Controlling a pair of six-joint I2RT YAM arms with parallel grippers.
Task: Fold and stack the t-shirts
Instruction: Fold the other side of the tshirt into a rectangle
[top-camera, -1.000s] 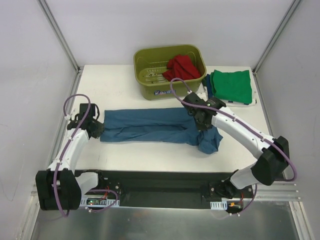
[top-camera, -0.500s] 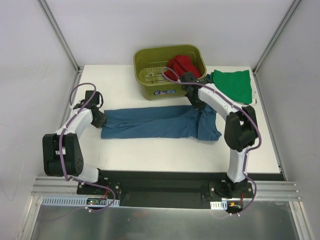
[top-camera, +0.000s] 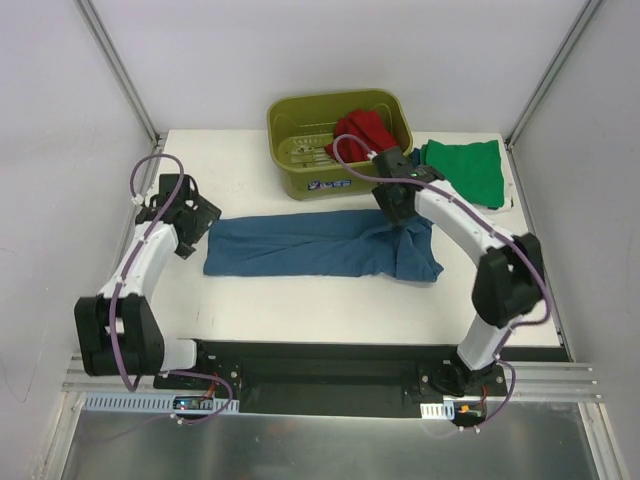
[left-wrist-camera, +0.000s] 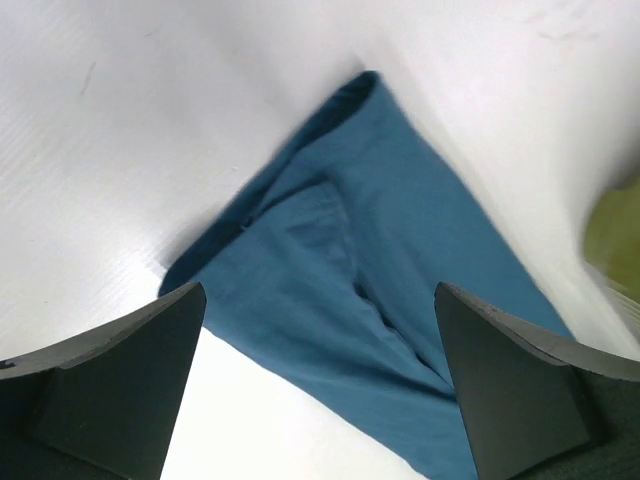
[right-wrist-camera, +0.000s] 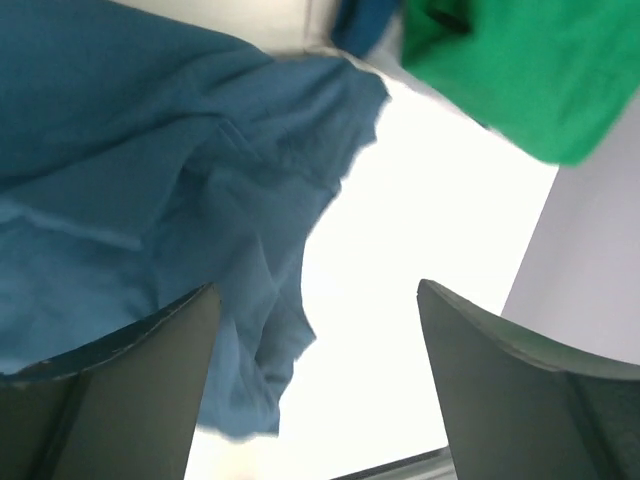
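Note:
The teal-blue t-shirt (top-camera: 310, 245) lies on the white table as a long band folded lengthwise, its right end bunched. My left gripper (top-camera: 196, 214) hovers open just off its left end; in the left wrist view the teal-blue t-shirt (left-wrist-camera: 400, 260) fills the space below the open left gripper (left-wrist-camera: 318, 300). My right gripper (top-camera: 397, 203) is open above the shirt's right end; its own view shows the right gripper (right-wrist-camera: 318, 290) empty over the teal cloth (right-wrist-camera: 150, 150) and bare table. The green t-shirt (top-camera: 463, 172) lies folded at the back right. The red t-shirt (top-camera: 362, 135) sits crumpled in the tub.
The olive-green plastic tub (top-camera: 300, 112) stands at the back centre, close behind my right wrist. A strip of darker blue cloth (top-camera: 415, 170) shows at the green t-shirt's left edge. White walls and metal posts enclose the table on three sides.
Both grippers were shut on the teal shirt's ends and have opened and let go. The right one carried its end back toward the tub; the left has lifted slightly and moved a little toward the back.

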